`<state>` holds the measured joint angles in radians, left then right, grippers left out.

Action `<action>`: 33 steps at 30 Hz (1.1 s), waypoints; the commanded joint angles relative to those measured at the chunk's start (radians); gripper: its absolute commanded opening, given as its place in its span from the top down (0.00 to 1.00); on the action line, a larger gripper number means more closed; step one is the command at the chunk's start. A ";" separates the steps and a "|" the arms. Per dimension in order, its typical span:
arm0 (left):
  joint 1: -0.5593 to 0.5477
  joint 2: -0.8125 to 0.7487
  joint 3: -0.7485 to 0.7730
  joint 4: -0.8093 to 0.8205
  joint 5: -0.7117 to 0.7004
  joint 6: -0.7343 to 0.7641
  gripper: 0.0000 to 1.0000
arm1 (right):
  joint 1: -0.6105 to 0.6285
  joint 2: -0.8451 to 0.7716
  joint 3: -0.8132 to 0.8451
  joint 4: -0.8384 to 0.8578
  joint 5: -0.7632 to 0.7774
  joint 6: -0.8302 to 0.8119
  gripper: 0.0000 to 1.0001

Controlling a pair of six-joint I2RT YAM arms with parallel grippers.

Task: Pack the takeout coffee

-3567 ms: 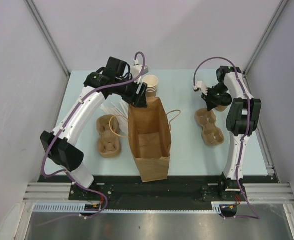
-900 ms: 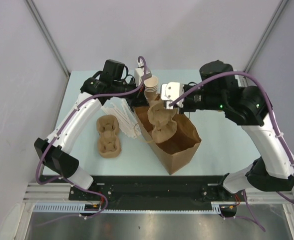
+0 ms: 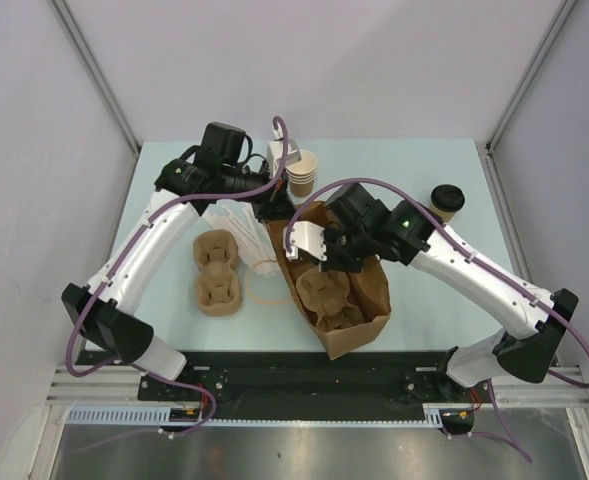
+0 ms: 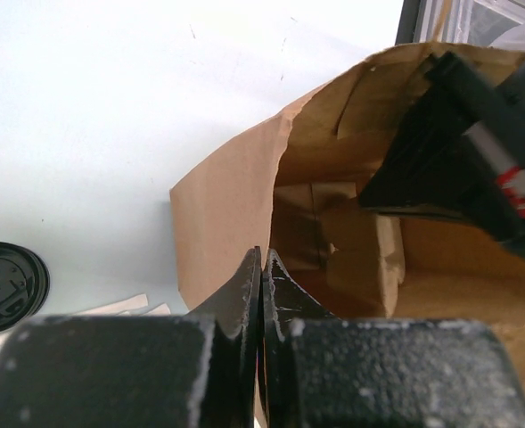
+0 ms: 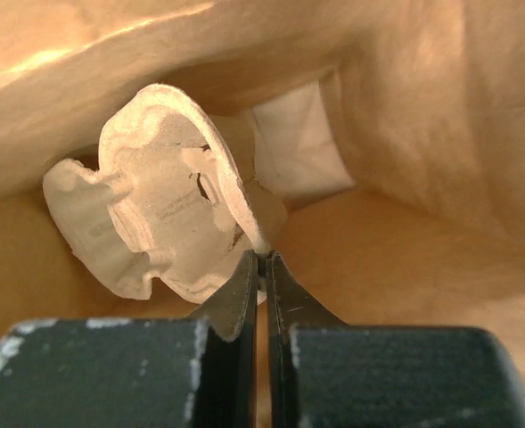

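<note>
Table [image 3: 414, 165]: coffee [image 3: 447, 201] far frm R end effector [image 5: 260, 260] gripping carrier [image 5: 155, 205] in bag [image 3: 372, 290].

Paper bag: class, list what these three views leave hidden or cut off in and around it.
- Top view: right tool, tips hidden by its wrist inside the paper bag.
- Right wrist view: cup carrier's far end, behind its near end.
- Left wrist view: black lid, cut by the left edge.

Right fingers [image 5: 260, 263] and cup carrier [image 5: 155, 205] crowd inside the paper bag [image 5: 405, 116]
</note>
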<state>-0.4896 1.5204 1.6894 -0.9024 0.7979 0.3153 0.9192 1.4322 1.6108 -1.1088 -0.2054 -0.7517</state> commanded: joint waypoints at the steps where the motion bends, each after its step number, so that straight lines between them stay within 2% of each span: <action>1: -0.003 -0.028 0.001 0.031 0.052 -0.004 0.96 | -0.016 0.000 -0.038 0.107 0.024 0.044 1.00; 6: -0.004 -0.029 -0.010 0.034 0.055 -0.002 0.95 | -0.080 0.025 -0.068 0.142 -0.031 0.022 1.00; 14: -0.004 -0.028 -0.010 0.034 0.047 -0.001 0.95 | -0.089 0.066 -0.066 0.147 -0.060 -0.003 1.00; 15: -0.004 -0.029 -0.011 0.034 0.046 0.001 0.95 | -0.088 0.069 -0.066 0.148 -0.048 -0.003 0.92; 17: -0.004 -0.029 -0.016 0.034 0.044 0.001 0.94 | -0.088 0.074 -0.058 0.148 -0.034 0.003 0.84; 18: -0.004 -0.026 -0.016 0.036 0.044 0.002 0.95 | -0.085 0.073 -0.052 0.152 -0.029 0.009 0.74; 20: -0.003 -0.023 -0.014 0.034 0.038 0.002 0.95 | -0.080 0.077 -0.023 0.145 -0.029 0.020 0.68; 21: -0.004 -0.022 -0.013 0.033 0.037 0.001 0.94 | -0.077 0.076 -0.012 0.142 -0.028 0.025 0.60; 23: -0.004 -0.016 -0.011 0.031 0.029 0.001 0.94 | -0.065 0.077 0.029 0.136 -0.026 0.034 0.55; 24: -0.004 -0.014 -0.010 0.027 0.024 0.002 0.94 | -0.060 0.079 0.043 0.132 -0.025 0.037 0.47; 30: -0.004 0.000 -0.010 0.022 0.012 0.005 0.94 | -0.037 0.076 0.165 0.127 -0.019 0.068 0.27; 33: 0.000 0.007 -0.007 0.017 0.001 0.010 0.95 | -0.034 0.059 0.217 0.141 -0.025 0.080 0.22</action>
<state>-0.4904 1.5219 1.6806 -0.8959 0.7898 0.3153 0.8761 1.5223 1.7329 -0.9958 -0.2329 -0.7029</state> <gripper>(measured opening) 0.055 0.751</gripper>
